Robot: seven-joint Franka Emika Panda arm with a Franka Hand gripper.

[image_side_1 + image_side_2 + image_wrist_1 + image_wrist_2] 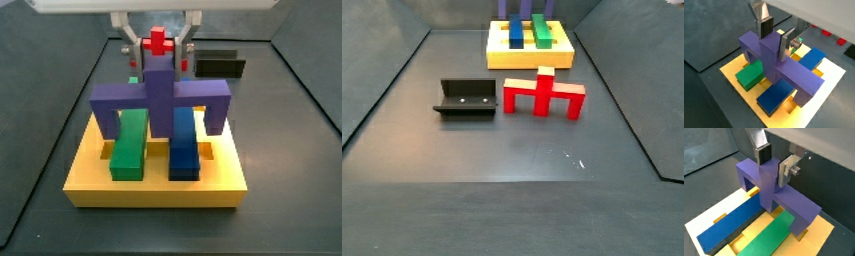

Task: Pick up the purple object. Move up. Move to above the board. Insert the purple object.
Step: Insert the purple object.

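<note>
Dark grey flooring surrounds the board in both wrist views, where the gripper clamps the upright stem of the purple object, whose legs straddle the green bar and blue bar. A side view shows the legs still above the yellow top, so insertion looks not yet begun, with lowering and release left.

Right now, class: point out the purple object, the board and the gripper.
purple object point(160, 95): side view, middle of its crossbar.
board point(154, 190): side view, yellow front wall.
gripper point(776, 34): wrist view, midway between fingertips, at the purple stem.
</note>
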